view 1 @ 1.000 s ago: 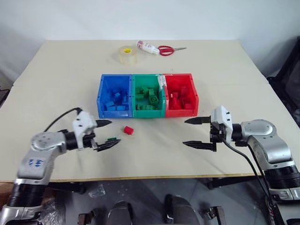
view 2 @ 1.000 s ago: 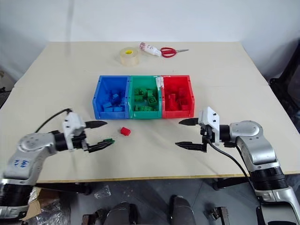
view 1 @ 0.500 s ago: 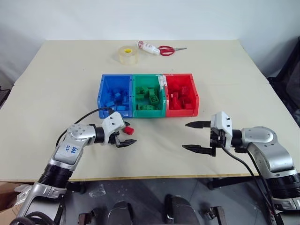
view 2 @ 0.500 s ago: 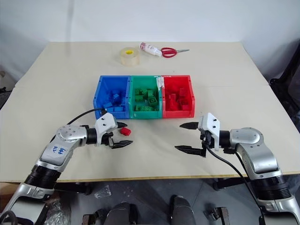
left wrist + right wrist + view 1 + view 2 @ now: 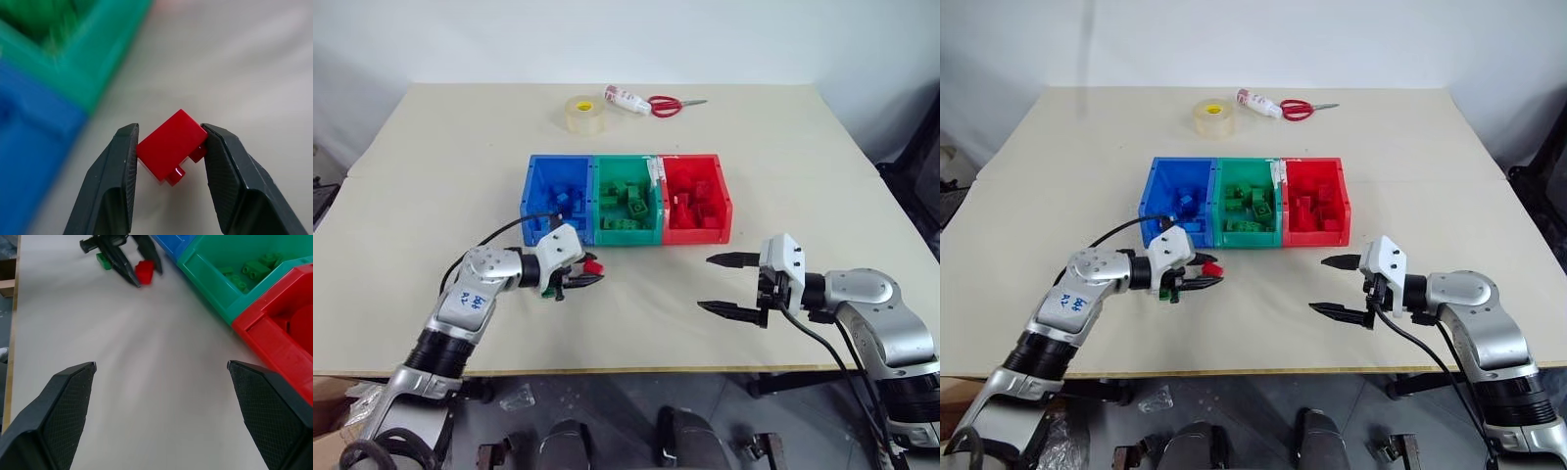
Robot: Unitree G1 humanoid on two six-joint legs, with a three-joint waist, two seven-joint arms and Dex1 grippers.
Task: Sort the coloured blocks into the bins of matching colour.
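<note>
In the lower-left centre of the head view, the left gripper [image 5: 168,159] has its two black fingers pressed against opposite sides of a red brick [image 5: 171,144], clamped on it low over the table [image 5: 460,166], just in front of the blue bin [image 5: 556,199]; a grip like that looks meant for lifting it toward the red bin [image 5: 696,197] at the row's right end. A small green brick [image 5: 103,260] lies beside those fingers. The left forearm reaches inward, nearly level. At lower right, the right gripper [image 5: 734,286] hovers with fingers spread wide, holding nothing.
</note>
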